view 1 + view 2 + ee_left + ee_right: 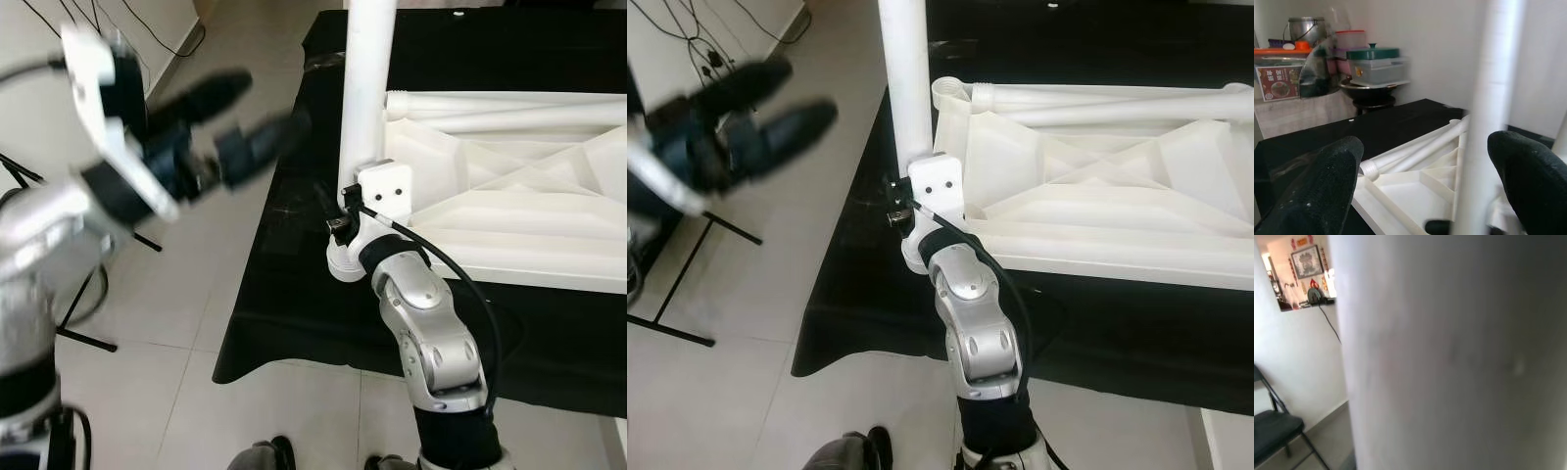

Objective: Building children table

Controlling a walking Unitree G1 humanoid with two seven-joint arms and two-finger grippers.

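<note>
Table top (529, 206) lies upside down on black cloth (284, 294), ribs up. One leg (364, 88) upright at near corner, right gripper (343, 211) at its base, fingers hidden, can't tell grip. Spare legs (509, 108) lie loose on top, so early days. Left gripper (230, 117) spread, mid-air near leg.

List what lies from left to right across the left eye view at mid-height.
Left gripper, raised and blurred over the floor → edge of the black cloth → upright white table leg, with the right gripper at its base → upturned white tabletop.
</note>
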